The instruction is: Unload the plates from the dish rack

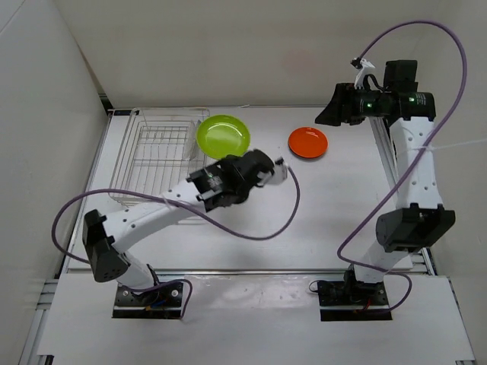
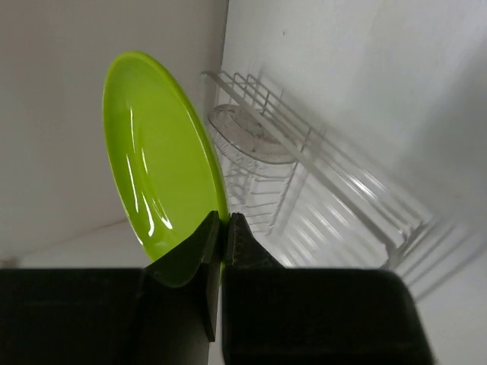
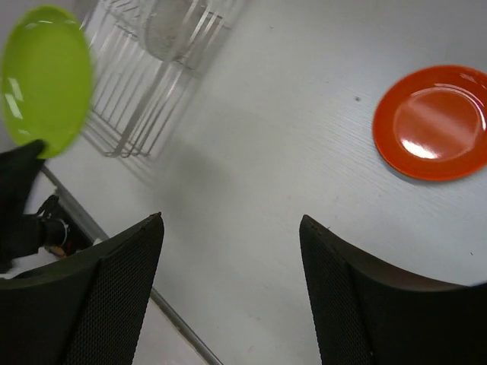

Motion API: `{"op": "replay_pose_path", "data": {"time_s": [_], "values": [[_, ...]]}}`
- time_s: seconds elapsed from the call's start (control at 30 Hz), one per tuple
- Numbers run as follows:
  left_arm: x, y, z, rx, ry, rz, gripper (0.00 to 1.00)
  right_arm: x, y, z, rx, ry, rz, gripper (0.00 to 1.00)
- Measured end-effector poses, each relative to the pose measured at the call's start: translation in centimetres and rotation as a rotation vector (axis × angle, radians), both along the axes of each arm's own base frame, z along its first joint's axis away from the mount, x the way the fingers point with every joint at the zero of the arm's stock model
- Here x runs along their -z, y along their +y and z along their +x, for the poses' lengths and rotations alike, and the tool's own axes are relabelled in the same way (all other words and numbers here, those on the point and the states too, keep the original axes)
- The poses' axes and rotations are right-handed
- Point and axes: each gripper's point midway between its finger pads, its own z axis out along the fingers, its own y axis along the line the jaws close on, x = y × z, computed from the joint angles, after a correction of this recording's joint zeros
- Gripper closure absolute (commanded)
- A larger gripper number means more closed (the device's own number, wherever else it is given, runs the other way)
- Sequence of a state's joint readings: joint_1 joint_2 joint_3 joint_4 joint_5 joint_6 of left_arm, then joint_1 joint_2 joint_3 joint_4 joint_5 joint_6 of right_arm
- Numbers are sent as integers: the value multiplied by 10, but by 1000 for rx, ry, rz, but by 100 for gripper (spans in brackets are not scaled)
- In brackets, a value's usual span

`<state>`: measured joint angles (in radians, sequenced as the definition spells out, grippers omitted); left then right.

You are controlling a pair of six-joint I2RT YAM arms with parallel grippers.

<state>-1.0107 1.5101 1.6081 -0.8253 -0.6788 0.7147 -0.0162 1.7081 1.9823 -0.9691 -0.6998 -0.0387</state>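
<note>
Green plate (image 2: 160, 167): my left hand (image 2: 223, 236) is pinching its rim, pads pressed tight on the thin edge. The plate sticks out from the fingers, tilted, and I judge it is up off the surface by the rack (image 2: 327, 167). It looks like light, stiff plastic, glossy and so slick. A one-point rim pinch lets it pivot, so I'd move slowly and lower it flat.

Clear plate (image 2: 247, 133) stands on edge in the rack's slots. It's glassy, maybe fragile, and hard to make out against the wires. I'd take it by the top rim and pull straight up.

Right hand (image 3: 228, 293) is spread, nothing between the fingers, over bare surface (image 3: 266, 152). Orange plate (image 3: 434, 122) lies flat there, well apart from the rack, so I count it as unloaded.
</note>
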Motion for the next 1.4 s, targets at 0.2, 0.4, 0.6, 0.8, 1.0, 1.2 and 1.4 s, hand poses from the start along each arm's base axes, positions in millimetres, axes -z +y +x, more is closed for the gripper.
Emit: {"op": "replay_pose_path", "data": {"time_s": [0.2,0.4,0.6,0.8,1.0,1.2,1.4], "values": [[30,-38,-34,205,-183,457,89,-50,29,-56,-138,-140,10,21],[-4,-93,-77,335,-336,447,89,-46,62,-96,-259,-159,-9,20],[-12,-123,-89,353,-371,419,89,-33,67,-98,-274,-134,-26,23],[-8,-131,-88,348,-370,435,89,-20,67,-97,-270,-109,-41,59],[-9,-131,-88,339,-370,427,89,-18,67,-97,-267,-108,-36,94],[-2,-132,-79,306,-351,425,45,-29,64,-97,-232,-156,-19,100],[-4,-124,-70,268,-321,409,0,-17,56,-85,-127,-135,-46,100]]}}
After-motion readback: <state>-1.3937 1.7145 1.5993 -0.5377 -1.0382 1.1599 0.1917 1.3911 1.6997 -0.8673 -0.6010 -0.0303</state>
